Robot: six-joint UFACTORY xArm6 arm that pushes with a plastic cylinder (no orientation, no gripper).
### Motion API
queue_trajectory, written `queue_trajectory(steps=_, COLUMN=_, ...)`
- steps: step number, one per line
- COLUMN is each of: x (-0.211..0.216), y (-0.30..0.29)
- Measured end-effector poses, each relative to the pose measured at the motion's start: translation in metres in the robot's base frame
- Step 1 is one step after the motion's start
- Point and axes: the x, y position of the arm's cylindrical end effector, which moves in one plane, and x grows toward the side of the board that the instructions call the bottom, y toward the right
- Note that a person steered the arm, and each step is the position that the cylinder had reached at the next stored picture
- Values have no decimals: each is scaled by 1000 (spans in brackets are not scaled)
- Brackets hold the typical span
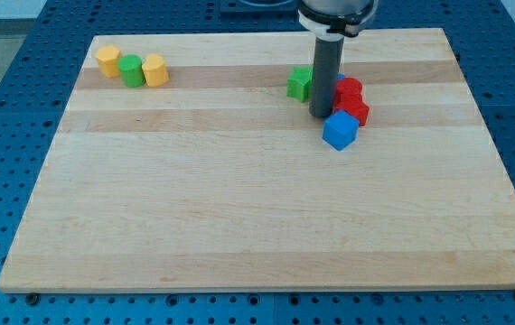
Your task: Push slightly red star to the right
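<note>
Wooden worktop [257, 217] lying on a blue perforated base [23, 36], with blocks grouped in two clusters near the view's top. The end effector is a straight dark rod [326, 77] with no jaws to spread or press together; it grips nothing. My tip [322, 115] rests on the worktop between the green star [300, 82] at the view's left and the red blocks at the view's right, just beside both; whether it touches them cannot be told. Blue cube [340, 131]: just below and right of my tip, touching the lower red block. Red star [351, 110]: right of the rod, partly hidden by it; its points and long axis cannot be made out. A second red block [349, 89] sits directly above it. Top-left row, touching: yellow block [107, 60], green cylinder [131, 70], yellow block [155, 69]
</note>
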Motion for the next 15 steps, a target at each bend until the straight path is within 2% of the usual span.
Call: queue_trajectory(steps=15, x=10, y=9)
